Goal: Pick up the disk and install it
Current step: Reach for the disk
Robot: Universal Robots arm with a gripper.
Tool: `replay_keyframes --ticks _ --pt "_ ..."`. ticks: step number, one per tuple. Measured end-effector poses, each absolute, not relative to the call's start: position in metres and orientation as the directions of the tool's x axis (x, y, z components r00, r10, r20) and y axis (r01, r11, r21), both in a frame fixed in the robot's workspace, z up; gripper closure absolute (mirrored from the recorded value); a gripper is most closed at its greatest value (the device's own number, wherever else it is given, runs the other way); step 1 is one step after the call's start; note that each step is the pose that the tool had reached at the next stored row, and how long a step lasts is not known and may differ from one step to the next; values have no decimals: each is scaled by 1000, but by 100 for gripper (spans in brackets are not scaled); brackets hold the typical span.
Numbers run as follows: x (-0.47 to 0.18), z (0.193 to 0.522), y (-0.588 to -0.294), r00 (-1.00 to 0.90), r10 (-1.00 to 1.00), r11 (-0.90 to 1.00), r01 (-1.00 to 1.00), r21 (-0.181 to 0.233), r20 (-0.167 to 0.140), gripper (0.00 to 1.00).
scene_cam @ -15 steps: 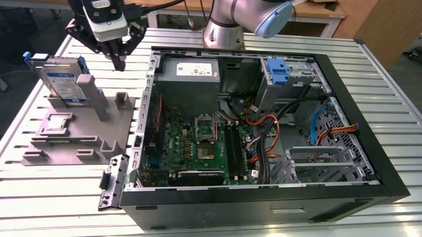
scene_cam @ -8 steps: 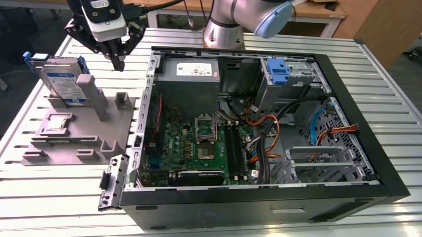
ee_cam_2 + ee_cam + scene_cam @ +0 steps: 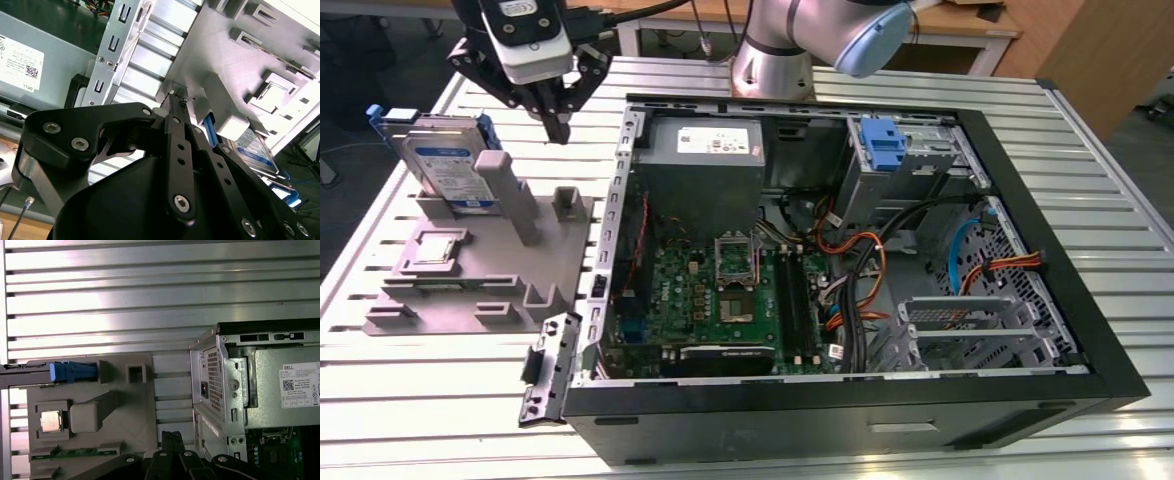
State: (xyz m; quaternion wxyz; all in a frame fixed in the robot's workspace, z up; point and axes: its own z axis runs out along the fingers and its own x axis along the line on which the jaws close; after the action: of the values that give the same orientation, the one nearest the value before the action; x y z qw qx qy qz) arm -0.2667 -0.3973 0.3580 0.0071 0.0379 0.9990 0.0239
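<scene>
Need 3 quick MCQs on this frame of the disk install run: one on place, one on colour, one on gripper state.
1. Where is the disk?
A. Mounted in a drive bay
B. Standing on edge in the grey fixture, on the exterior view's left of the computer case
C. Hanging from the fingers

2. What colour is the disk's carrier frame?
A. Red
B. Blue
C. Yellow

3. What state is the gripper in?
A. Shut, holding nothing
B. Wide open around the disk
C. Shut on the disk

Answers:
1 B: the exterior view shows the disk upright in the fixture, outside the case.
2 B: the frame shows blue at the disk's edge in the exterior view and the first wrist view.
3 A: the fingertips meet with nothing between them, above the fixture and apart from the disk.
</scene>
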Motion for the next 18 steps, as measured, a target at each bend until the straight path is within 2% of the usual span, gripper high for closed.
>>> replay_keyframes --ticks 18 --pt "-278 358 -396 -997 76 996 75 48 -12 90"
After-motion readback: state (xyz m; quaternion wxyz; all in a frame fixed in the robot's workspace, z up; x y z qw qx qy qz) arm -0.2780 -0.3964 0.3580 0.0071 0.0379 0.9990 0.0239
